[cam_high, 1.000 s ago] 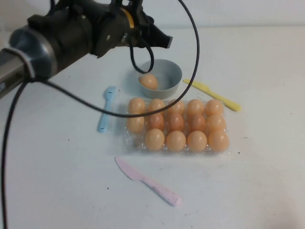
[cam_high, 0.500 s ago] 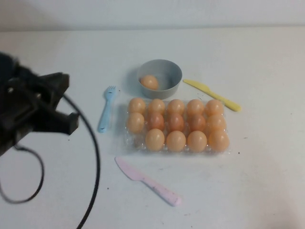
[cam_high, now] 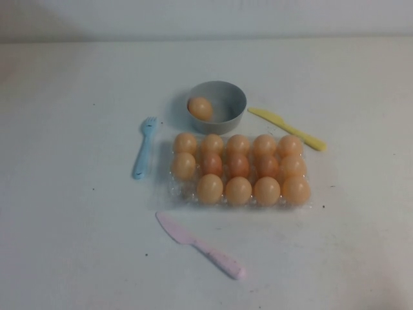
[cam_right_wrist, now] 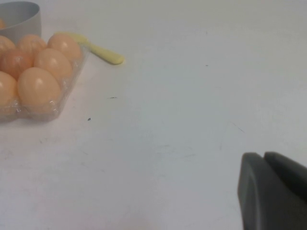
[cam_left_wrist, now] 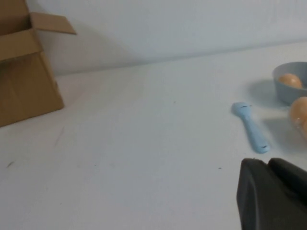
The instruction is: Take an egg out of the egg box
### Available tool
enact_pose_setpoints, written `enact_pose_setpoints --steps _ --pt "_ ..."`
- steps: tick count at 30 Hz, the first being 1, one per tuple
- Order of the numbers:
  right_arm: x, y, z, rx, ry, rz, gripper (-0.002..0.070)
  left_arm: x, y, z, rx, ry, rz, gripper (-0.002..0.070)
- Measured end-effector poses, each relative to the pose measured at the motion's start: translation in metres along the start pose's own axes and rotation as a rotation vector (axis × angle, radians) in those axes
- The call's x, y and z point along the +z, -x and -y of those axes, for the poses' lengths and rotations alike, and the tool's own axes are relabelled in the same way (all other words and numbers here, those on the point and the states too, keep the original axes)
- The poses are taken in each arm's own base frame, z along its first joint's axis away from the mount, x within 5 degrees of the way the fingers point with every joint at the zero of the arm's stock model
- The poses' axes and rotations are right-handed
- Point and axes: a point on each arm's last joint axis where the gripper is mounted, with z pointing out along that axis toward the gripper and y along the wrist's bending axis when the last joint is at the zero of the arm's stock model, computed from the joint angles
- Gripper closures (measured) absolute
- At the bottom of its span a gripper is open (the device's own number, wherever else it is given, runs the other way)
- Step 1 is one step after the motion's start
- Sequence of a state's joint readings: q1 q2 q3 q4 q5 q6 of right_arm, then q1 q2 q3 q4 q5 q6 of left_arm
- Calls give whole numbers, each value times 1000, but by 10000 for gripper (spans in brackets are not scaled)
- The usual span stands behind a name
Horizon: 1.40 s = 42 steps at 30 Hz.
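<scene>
One light orange-tan egg [cam_high: 201, 108] lies in the round grey bowl [cam_high: 233, 93], also seen in the left wrist view [cam_left_wrist: 290, 80]. The clear egg box [cam_high: 179, 192] sits in front of the bowl with several eggs in it; its front-left cup is empty. The box also shows in the right wrist view [cam_right_wrist: 56, 109]. Neither arm shows in the high view. My left gripper [cam_left_wrist: 267, 163] is shut and empty, high over the table left of the blue fork. My right gripper [cam_right_wrist: 264, 155] is shut and empty, over bare table right of the box.
A blue fork [cam_high: 144, 147] lies left of the box, a yellow knife [cam_high: 287, 128] behind it at the right, and a pink knife [cam_high: 200, 245] in front. A cardboard box [cam_left_wrist: 24, 72] stands at the far left in the left wrist view.
The left arm, above the bowl one second ago, swung back to the left and out of the high view. The egg stays in the bowl.
</scene>
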<state>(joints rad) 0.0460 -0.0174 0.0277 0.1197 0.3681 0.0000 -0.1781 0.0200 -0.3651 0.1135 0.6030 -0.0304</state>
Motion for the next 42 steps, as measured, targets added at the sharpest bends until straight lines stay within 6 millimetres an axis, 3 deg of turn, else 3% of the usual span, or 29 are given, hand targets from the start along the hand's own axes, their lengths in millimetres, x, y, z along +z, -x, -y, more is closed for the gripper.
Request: enact_pose_setpoints --steps 9,23,32,38,42 --pt "0 0 0 0 0 0 696 -6 -5 -2 -3 55 -15 677" --pt "0 0 0 0 0 0 696 3 -14 1 -37 27 -10 677" --pt "0 0 0 0 0 0 696 29 -59 7 -46 7 -67 677" --pt "0 0 0 0 0 0 696 42 -91 11 89 -16 -88 677" --pt "0 0 0 0 0 0 696 43 -98 12 94 -34 -123 677"
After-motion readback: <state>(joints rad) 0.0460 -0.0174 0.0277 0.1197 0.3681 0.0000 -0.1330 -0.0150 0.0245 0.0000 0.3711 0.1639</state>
